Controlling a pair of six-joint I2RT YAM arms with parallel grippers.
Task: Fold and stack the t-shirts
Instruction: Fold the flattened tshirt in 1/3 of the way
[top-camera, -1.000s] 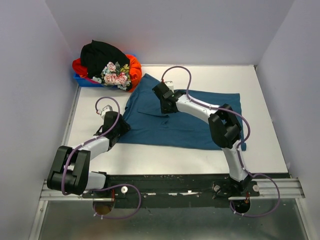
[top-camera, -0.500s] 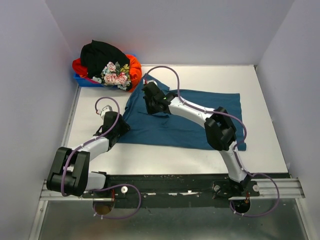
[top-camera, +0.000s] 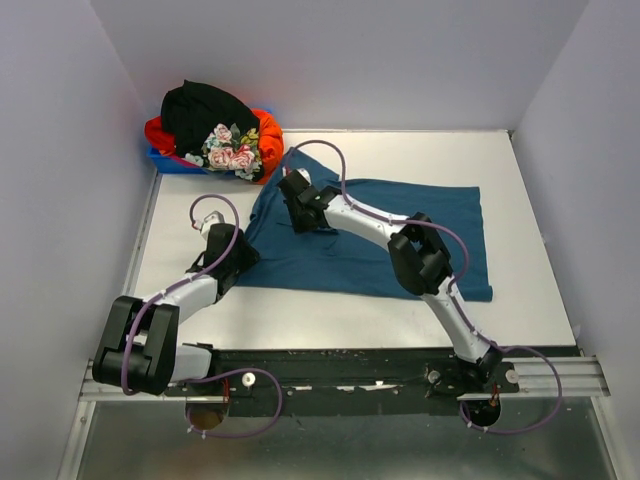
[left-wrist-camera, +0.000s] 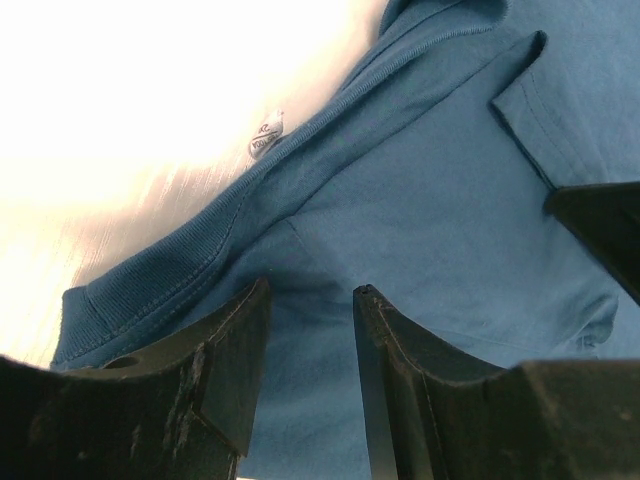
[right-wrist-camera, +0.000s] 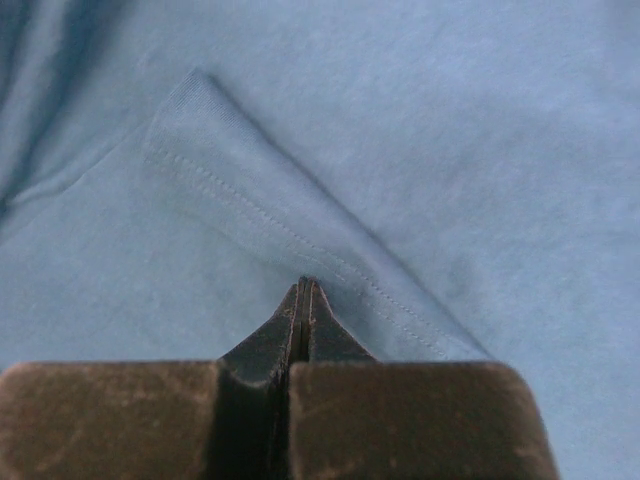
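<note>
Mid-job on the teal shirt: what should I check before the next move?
1. The shirt lies flat: not ok, one sleeve is folded over onto the body.
2. Jaws of left gripper apart: ok, over cloth by the collar.
3. The right gripper shut: ok, tips at the sleeve hem.
4. Cloth pinched in right gripper: cannot tell.
5. The pile clear of the shirt: cannot tell, a corner lies close.

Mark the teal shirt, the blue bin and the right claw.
teal shirt (top-camera: 320, 265): top view, spread body panel.
blue bin (top-camera: 172, 163): top view, visible near rim.
right claw (right-wrist-camera: 303, 292): right wrist view, between its shut tips.
</note>
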